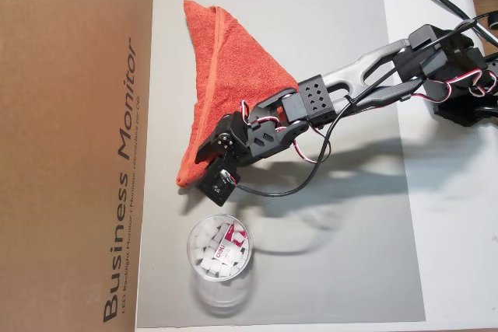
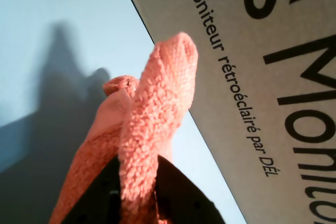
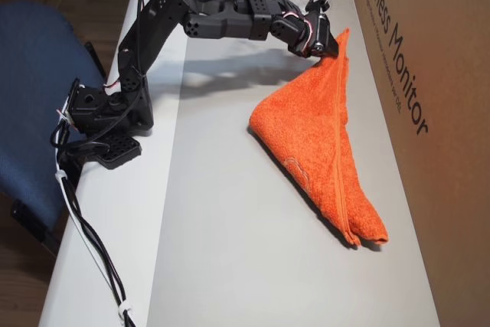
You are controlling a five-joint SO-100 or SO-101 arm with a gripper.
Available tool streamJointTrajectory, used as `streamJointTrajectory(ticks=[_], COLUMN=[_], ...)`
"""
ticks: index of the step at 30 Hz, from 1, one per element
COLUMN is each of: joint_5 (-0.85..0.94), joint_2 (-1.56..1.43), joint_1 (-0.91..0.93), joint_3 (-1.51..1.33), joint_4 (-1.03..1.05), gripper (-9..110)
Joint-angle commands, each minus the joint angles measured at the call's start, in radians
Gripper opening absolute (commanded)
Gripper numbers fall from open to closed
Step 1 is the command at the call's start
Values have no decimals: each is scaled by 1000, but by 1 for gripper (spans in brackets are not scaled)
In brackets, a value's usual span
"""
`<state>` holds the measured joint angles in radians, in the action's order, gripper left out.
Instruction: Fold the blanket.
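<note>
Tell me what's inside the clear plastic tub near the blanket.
In an overhead view, the tub holds small white pieces and a red-and-white packet. What the pieces are is too small to tell, and anything beneath the top layer is covered.

The blanket [image 1: 226, 75] I held was orange-red terry, salmon-pink in the wrist view [image 2: 157, 129]. My gripper [image 1: 204, 159] and arm [image 3: 222, 21] were black, with red-and-white wires looped along them. The mat [image 1: 334, 254] under me was plain grey on a white table [image 1: 451, 231]. The cardboard box [image 1: 70, 138] was tan with black lettering. The clear tub [image 1: 219, 250] held white pieces and a red-and-white label. The chair [image 3: 31, 97] was blue.
</note>
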<state>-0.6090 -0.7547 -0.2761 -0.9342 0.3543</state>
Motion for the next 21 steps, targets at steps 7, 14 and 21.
streamJointTrajectory(ticks=[7,14,21], joint_5=[-8,-156,-187], joint_2=[20,31,31], joint_1=[-41,-52,-72], joint_3=[43,43,37], joint_4=[-17,-8,-6], gripper=[3,17,18])
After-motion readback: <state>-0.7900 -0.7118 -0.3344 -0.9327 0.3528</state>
